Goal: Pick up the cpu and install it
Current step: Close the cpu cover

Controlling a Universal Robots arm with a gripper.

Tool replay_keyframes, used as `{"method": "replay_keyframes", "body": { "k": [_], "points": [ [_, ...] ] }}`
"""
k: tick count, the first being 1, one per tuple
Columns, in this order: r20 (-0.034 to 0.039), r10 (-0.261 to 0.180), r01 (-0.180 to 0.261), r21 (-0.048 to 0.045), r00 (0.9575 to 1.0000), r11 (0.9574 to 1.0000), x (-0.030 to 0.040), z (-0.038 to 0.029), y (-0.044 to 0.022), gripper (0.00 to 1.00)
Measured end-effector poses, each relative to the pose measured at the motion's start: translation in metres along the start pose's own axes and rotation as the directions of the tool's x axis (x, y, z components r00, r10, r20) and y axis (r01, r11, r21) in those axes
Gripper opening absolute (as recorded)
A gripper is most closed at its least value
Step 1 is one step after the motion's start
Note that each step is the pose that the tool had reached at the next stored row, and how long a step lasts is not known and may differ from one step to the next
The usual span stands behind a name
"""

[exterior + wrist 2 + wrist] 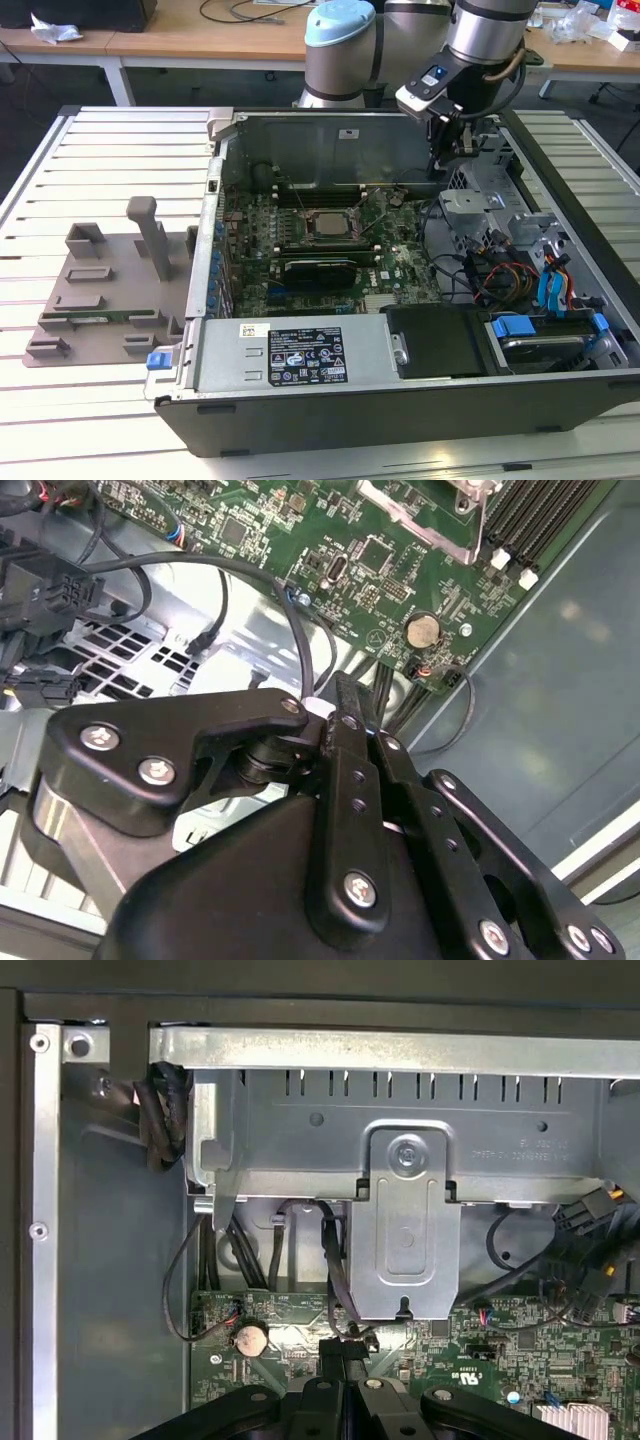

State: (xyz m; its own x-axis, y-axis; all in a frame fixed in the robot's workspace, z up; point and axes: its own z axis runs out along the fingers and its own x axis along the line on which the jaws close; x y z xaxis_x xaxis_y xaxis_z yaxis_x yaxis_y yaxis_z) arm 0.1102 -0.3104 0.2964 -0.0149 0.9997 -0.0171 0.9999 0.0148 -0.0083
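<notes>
In the exterior view the cpu (322, 222), a silver-grey square chip, lies flat in the socket in the middle of the green motherboard (395, 262) inside the open computer case. My gripper (442, 168) hangs over the case's far right part, beside the metal drive cage (470, 205) and well to the exterior view's right of the cpu. In both wrist views its black fingers (342, 705) (341, 1355) are pressed together and shut, with nothing visible between them. They hover over the board's edge near a coin battery (249, 1336).
A grey plastic tray (100, 290) with upright posts lies on the slatted table, at the exterior view's left of the case. Black cables (215, 575) and a metal bracket (405, 1220) crowd the space around the fingers. Metal cages, a drive and cables (555, 285) fill the case's right side.
</notes>
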Motion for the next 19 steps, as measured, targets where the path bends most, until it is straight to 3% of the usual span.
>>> {"method": "replay_keyframes", "body": {
  "k": [8, 12, 19],
  "points": [
    [-0.0002, 0.0, 0.0, 0.0, 1.0, 1.0, 0.0001, 0.0006, -0.0016, 0.11],
    [-0.0003, 0.0, 0.0, 0.0, 1.0, 1.0, 0.0002, 0.002, -0.0068, 0.11],
    [-0.0003, 0.0, 0.0, -0.0001, 1.0, 1.0, 0.0004, 0.0108, -0.0099, 0.11]
  ]
}}
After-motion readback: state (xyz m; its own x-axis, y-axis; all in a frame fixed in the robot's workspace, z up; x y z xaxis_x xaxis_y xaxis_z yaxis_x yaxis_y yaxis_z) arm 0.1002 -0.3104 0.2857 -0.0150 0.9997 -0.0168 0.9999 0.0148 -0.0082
